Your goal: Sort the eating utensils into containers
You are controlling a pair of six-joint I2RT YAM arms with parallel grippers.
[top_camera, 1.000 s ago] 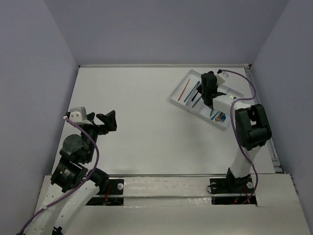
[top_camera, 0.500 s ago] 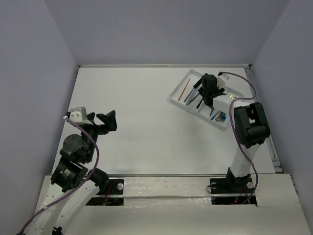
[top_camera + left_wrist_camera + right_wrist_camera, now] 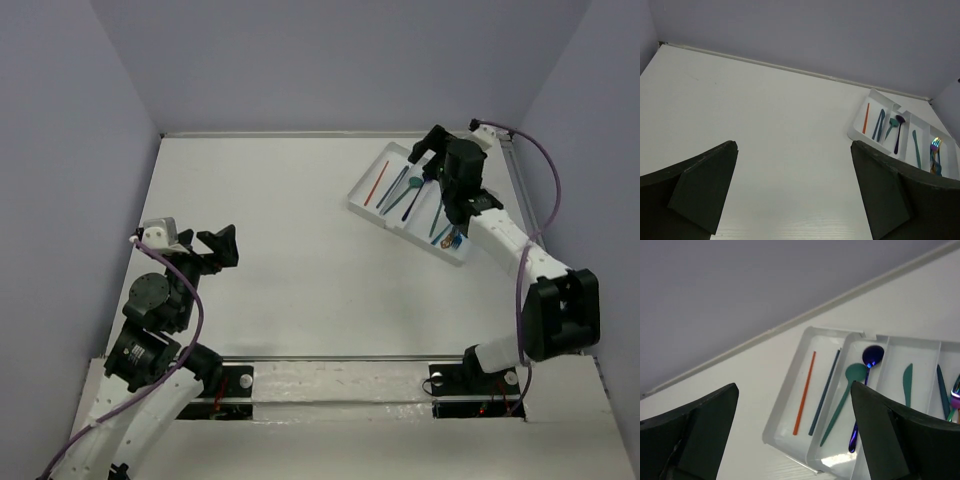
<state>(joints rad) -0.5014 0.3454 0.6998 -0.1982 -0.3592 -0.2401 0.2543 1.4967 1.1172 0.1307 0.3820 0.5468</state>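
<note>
The white tray of narrow containers lies at the far right of the table. In the right wrist view its compartments hold an orange stick, a dark blue stick, a teal spoon, a purple spoon, a teal knife and a shiny fork. My right gripper hovers above the tray's far side, open and holding nothing. Far off at the near left, my left gripper stands open and bare, with the tray at the right of its view.
Grey walls enclose the white table on the left, back and right. The right arm's elbow juts out near the right wall, and a purple cable loops over the tray's far end.
My right gripper has opened from shut and lifted away from the middle of the tray toward its far side. The right elbow swung out to the right. The left arm is unmoved.
</note>
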